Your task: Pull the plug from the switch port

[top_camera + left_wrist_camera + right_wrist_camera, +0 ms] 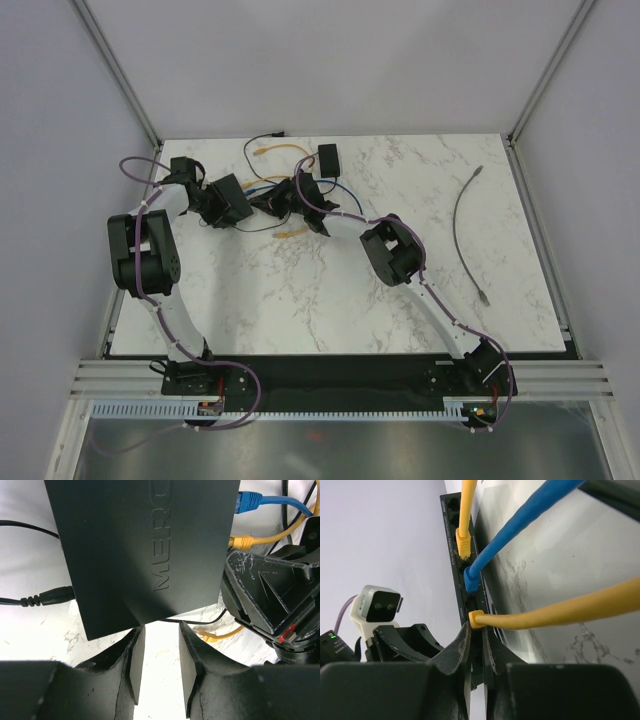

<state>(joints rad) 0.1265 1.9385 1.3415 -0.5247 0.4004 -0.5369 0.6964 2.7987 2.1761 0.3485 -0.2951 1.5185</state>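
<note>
The switch [145, 545] is a flat matte-black box lying between my two grippers in the top view [262, 203]. Its port edge [454, 555] holds an upper yellow plug [463, 545], a blue plug [471, 580] and a lower yellow plug [476, 619]. My right gripper [478, 627] is closed to a narrow gap, its tips nipping the lower yellow plug against the port face. My left gripper [161, 630] is open and empty, its tips just short of the switch's near edge. In the top view the left gripper [243, 205] and right gripper [292, 200] face each other.
A black barrel power plug [50, 597] sits in the switch's left side. A small black adapter block [327, 157] lies behind the switch. A loose grey cable [462, 215] curves over the right of the marble table [330, 300]. Yellow, blue and black cords tangle around the switch.
</note>
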